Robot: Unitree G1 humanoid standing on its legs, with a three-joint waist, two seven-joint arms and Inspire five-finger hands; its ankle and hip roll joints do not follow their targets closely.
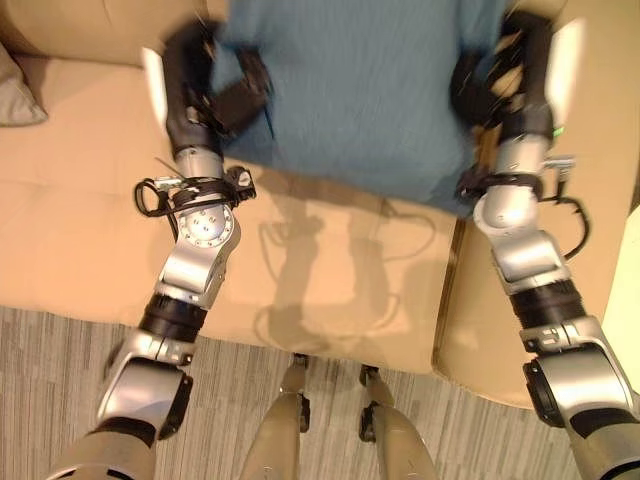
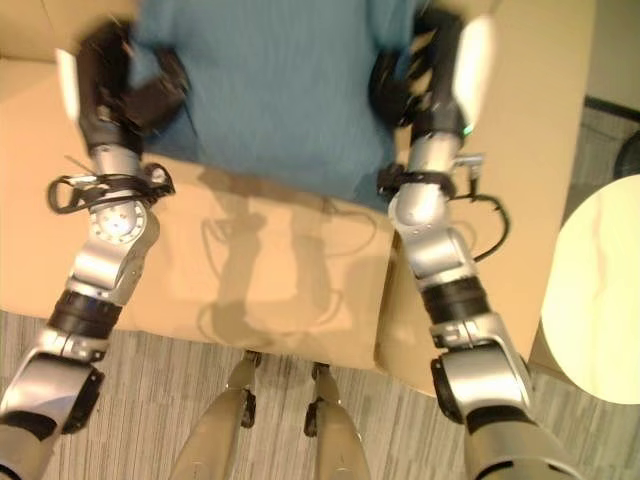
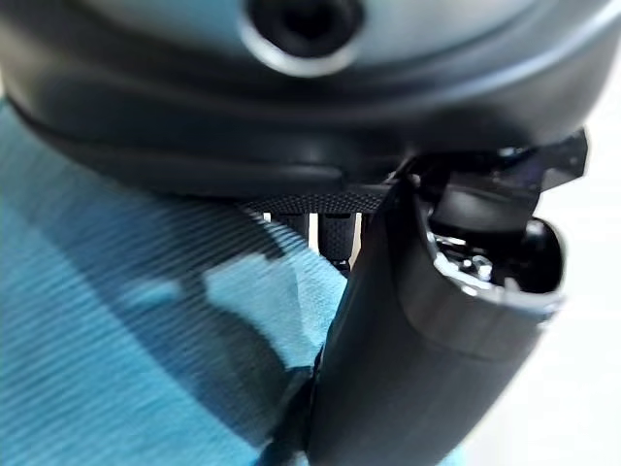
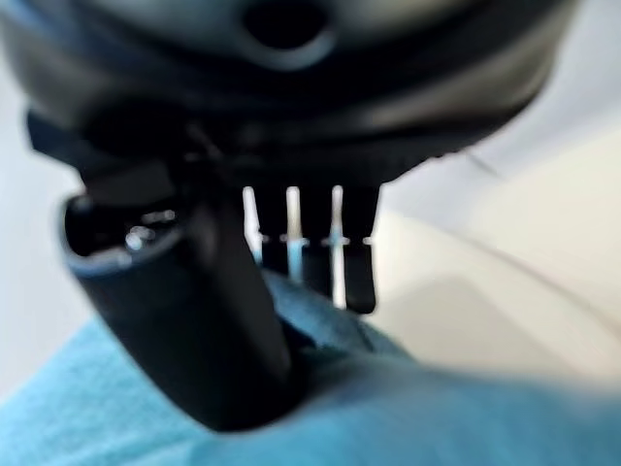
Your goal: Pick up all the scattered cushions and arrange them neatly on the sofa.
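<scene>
A large teal-blue cushion (image 1: 360, 90) hangs over the tan sofa seat (image 1: 80, 230), held between both hands. My left hand (image 1: 195, 85) grips its left edge; in the left wrist view the thumb (image 3: 408, 369) presses into the ribbed blue cloth (image 3: 116, 340) with the fingers behind it. My right hand (image 1: 505, 75) pinches the cushion's right edge. The right wrist view shows that hand's thumb (image 4: 194, 320) on the cloth (image 4: 388, 408) and its fingers behind the edge. The cushion's far part runs past the top of the eye views.
A grey cushion (image 1: 15, 95) lies at the sofa's far left. The sofa's front edge meets striped grey carpet (image 1: 60, 350). A pale round table (image 2: 600, 290) stands to the right of the sofa.
</scene>
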